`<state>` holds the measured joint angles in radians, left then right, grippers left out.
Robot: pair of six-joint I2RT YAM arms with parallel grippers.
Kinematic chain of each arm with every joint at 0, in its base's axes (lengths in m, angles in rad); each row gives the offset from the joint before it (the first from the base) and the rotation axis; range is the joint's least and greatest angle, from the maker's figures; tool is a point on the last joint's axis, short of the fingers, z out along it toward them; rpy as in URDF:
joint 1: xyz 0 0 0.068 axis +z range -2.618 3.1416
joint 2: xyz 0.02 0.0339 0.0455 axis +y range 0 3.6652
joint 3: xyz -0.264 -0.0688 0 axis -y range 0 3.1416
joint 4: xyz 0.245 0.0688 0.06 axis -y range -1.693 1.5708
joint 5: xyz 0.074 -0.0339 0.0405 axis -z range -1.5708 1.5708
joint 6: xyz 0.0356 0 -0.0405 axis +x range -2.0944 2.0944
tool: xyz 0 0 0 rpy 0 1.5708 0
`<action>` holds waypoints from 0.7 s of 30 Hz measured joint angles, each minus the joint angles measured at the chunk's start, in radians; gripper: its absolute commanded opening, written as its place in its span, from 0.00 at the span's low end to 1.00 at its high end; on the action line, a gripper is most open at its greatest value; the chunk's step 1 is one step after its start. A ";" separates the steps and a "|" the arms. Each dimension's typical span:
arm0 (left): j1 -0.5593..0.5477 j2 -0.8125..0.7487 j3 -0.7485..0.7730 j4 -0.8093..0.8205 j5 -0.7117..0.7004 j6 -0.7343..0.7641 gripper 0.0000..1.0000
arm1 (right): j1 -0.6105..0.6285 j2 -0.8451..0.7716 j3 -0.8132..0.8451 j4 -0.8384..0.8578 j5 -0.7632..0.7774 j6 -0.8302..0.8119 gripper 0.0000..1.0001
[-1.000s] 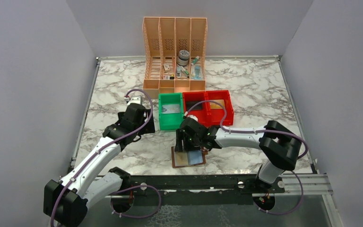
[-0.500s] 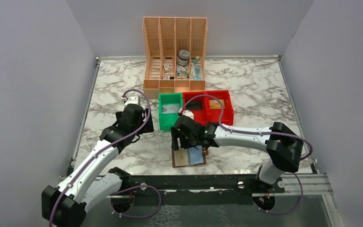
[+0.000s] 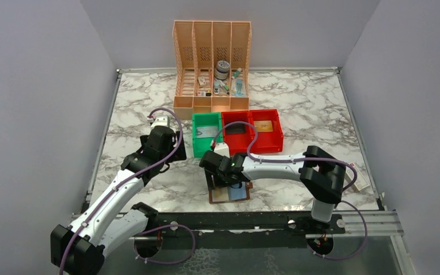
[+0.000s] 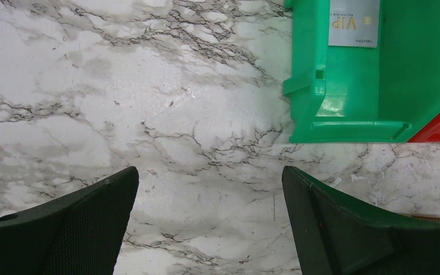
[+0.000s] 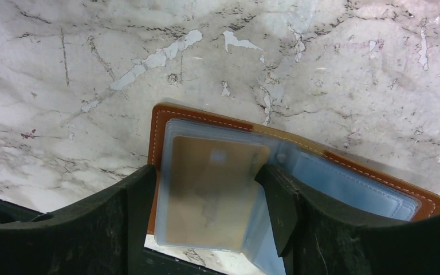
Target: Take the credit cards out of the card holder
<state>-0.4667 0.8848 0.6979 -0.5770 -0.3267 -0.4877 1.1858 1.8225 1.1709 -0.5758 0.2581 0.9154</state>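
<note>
So the card holder (image 5: 344, 177) lies open flat on the desk (image 5: 91, 51) near my bases, sleeves facing up, I guess so I can get at them. My right jaws are spread wide, one finger either side of the tan card (image 5: 215, 189) in its clear sleeve, not pinching it as far as I can tell. The right arm reaches across to the left, wrist tipped down over it. My left jaws are spread too, holding nothing, hovering over bare marble beside the green bin (image 4: 378, 91), which has a grey card (image 4: 353, 23) in it, so probably the drop spot
</note>
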 measured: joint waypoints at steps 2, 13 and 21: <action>0.000 0.000 0.000 0.000 0.000 0.000 0.99 | 0.000 -0.006 -0.009 0.009 0.000 0.002 0.70; 0.000 0.000 0.000 0.000 0.000 0.000 0.99 | 0.000 -0.020 -0.025 0.014 0.005 0.021 0.65; 0.000 0.000 0.000 0.000 0.000 0.000 0.99 | -0.021 -0.079 -0.100 0.102 -0.039 0.002 0.47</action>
<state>-0.4667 0.8845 0.6979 -0.5770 -0.3264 -0.4877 1.1648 1.7435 1.0714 -0.4736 0.2195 0.9173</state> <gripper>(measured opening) 0.992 0.497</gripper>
